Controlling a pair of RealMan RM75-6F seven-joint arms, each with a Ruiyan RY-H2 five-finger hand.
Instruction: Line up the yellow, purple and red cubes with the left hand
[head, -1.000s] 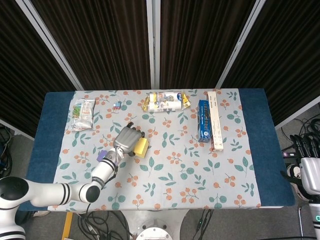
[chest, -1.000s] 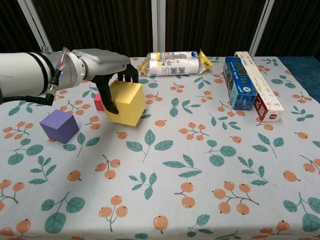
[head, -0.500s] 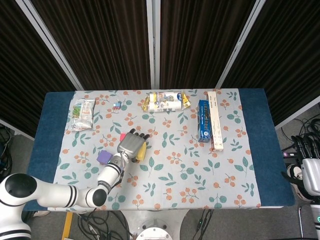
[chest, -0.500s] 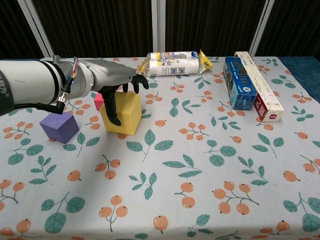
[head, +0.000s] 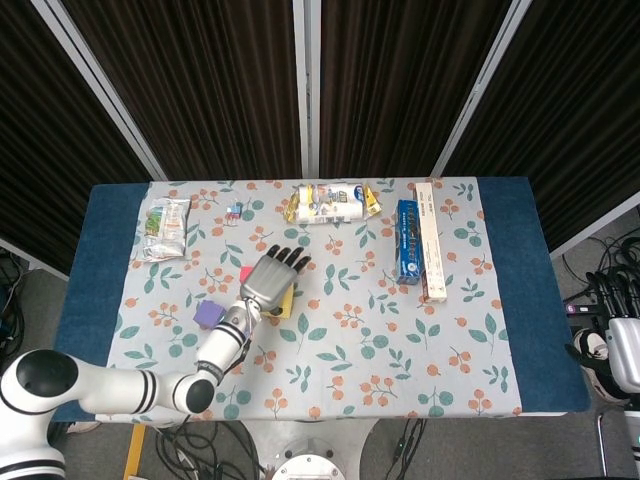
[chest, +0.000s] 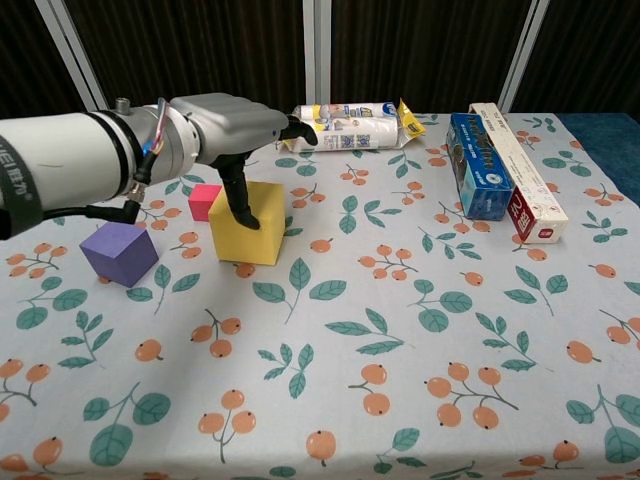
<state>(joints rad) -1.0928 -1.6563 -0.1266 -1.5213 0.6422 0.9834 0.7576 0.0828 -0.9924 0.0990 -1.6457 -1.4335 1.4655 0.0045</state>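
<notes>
The left hand (chest: 235, 125) hangs over the yellow cube (chest: 247, 223) with its fingers spread and extended forward, gripping nothing; its thumb (chest: 240, 205) points down in front of the cube's near face, and whether it touches cannot be told. From the head view the same hand (head: 271, 278) covers most of the yellow cube (head: 284, 305), of which only a sliver shows.

The yellow cube sits flat on the floral tablecloth (chest: 400, 330). The small red cube (chest: 204, 201) lies just behind and to the left of it, very close. The purple cube (chest: 119, 253) stands further left and nearer the chest camera, apart from both. In the head view the purple cube (head: 208, 314) and a corner of the red cube (head: 244, 273) show beside the forearm.

Along the far edge lie a white and yellow snack packet (chest: 348, 127), and to the right a blue box (chest: 479, 165) with a long white and red box (chest: 518, 171) touching its right side. The head view also shows a clear packet (head: 165, 229) at the far left of the cloth.

The right hand (head: 622, 352) sits off the table's right edge, only partly visible; how its fingers lie cannot be told.
</notes>
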